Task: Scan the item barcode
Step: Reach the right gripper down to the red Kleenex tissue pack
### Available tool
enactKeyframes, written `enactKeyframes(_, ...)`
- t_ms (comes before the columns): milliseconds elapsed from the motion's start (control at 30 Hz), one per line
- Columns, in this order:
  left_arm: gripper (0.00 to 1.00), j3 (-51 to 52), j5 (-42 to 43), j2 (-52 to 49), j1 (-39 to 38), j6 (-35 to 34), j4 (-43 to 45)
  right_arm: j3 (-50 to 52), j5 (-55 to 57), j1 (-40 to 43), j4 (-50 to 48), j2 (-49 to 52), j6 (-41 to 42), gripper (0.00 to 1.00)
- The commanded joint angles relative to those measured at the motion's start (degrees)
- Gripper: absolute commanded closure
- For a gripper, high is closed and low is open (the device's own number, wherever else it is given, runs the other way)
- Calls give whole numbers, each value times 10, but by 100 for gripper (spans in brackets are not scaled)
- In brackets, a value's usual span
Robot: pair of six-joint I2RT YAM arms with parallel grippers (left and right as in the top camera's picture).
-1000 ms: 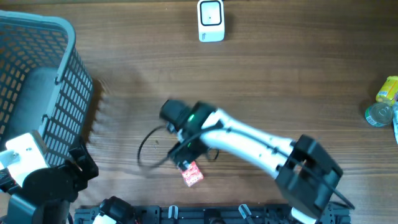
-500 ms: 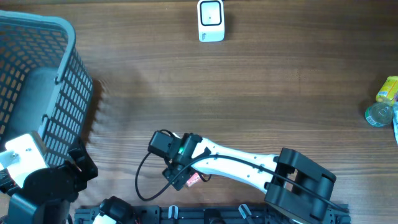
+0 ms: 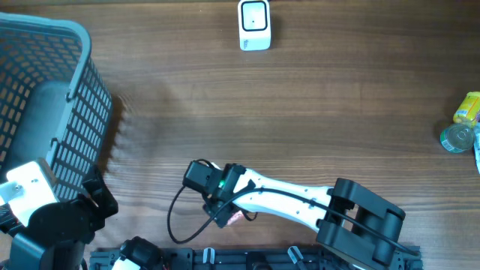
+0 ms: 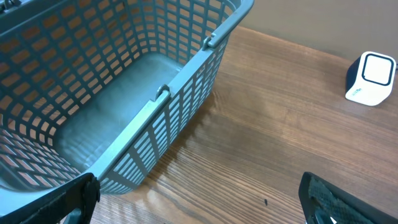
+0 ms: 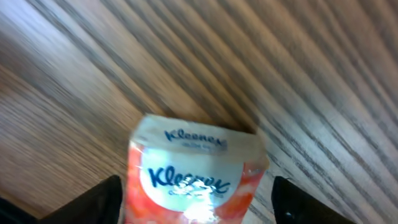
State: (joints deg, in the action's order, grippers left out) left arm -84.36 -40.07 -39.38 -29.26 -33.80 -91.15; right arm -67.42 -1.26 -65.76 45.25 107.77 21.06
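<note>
Lying low in the middle of the right wrist view, the tissue pack [image 5: 196,177] sits between the fingers of the right gripper [image 5: 199,199], I cannot tell if it is pinched yet, and this soft pack may slip out when lifted.

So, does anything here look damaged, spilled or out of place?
Nothing stands out. The tissue pack lies flat and whole on the table, between the fingers of the right gripper. The basket stands upright, and so does the scanner.
</note>
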Motion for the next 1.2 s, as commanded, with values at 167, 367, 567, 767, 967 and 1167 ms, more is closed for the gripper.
enactKeyframes(167, 0, 2, -12, 1, -1, -12, 0, 4, 43, 5, -31, -3, 0, 46)
enactKeyframes(367, 0, 2, -6, 1, -1, -17, 0, 4, 104, 73, -60, -3, 55, 51)
enactKeyframes(567, 0, 2, -3, 1, -1, -28, 0, 3, 72, 195, -89, -3, 222, 52)
enactKeyframes(767, 0, 2, 4, 1, -1, -36, 0, 3, 72, 262, -111, -3, 451, 0)
enactKeyframes(967, 0, 2, 4, 1, -1, -46, 0, 1, 37, 268, -231, -4, 288, 0)
enactKeyframes(1167, 0, 2, 4, 1, -1, -47, 0, -44, 7, 273, -125, -24, -28, 0)
